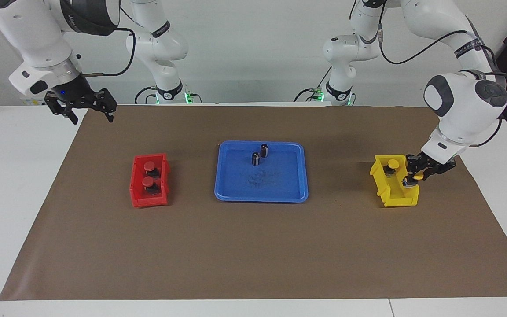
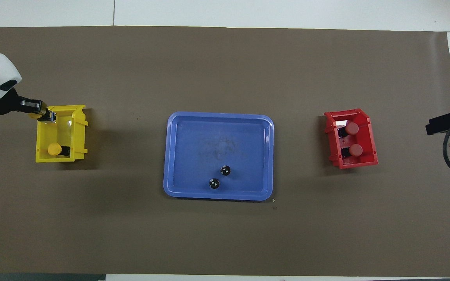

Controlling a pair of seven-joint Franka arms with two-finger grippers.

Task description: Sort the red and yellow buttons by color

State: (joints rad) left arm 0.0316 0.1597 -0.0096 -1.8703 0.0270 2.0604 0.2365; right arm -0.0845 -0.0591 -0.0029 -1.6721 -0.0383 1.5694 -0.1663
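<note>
Two red buttons (image 1: 149, 166) (image 1: 148, 181) lie in the red bin (image 1: 148, 203) toward the right arm's end; in the overhead view they (image 2: 352, 128) (image 2: 355, 150) show in that bin (image 2: 372, 136). One yellow button (image 1: 393, 164) (image 2: 54, 149) lies in the yellow bin (image 1: 396, 201) (image 2: 79, 132). My left gripper (image 1: 415, 178) (image 2: 44, 114) is shut on the second yellow button (image 1: 418, 175) at the bin's rim, at the end farther from the robots. My right gripper (image 1: 91, 115) is open and empty, raised over the mat's edge near its base.
A blue tray (image 1: 236, 187) (image 2: 178, 156) sits mid-table between the bins. Two small black cylinders (image 1: 264, 150) (image 1: 256, 159) stand in it, in its part nearer the robots. Brown mat covers the table.
</note>
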